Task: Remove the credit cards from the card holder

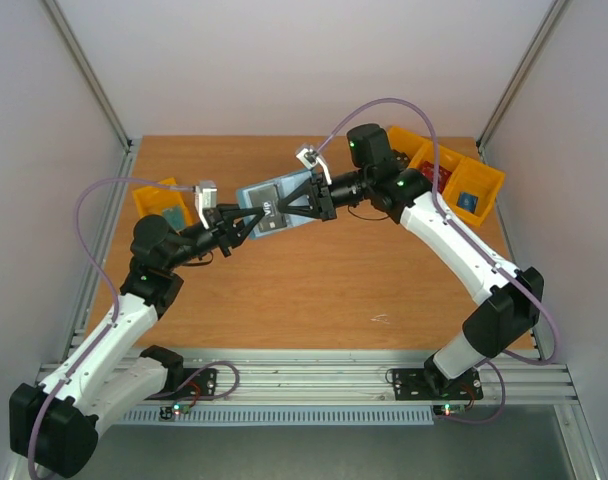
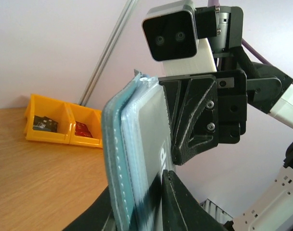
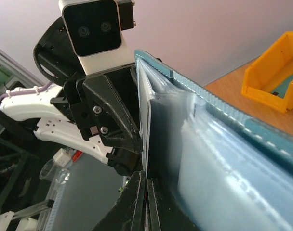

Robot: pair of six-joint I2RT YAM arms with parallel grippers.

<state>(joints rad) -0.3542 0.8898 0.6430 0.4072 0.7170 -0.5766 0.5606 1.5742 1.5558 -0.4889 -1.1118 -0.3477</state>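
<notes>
Teal card holder [image 2: 118,163] hangs over the table [image 1: 314,290] centre, clamped in my left end effector [image 1: 250,221]; right end effector [image 3: 145,187] pinched together on the grey credit card [image 3: 158,139]. Plan: draw straight along the slot; left must hold firm, no twist.

Almost nothing here can be read. A grey card [image 2: 153,130] sticks out of the card holder [image 2: 113,144]. It has a few big white letters near its lower end, but they are cut off, so I cannot tell what they say. From above, that card shows small white letters. The little packs [image 2: 44,123] in the yellow bins [image 2: 45,137], far from the card holder, are too blurry.
</notes>
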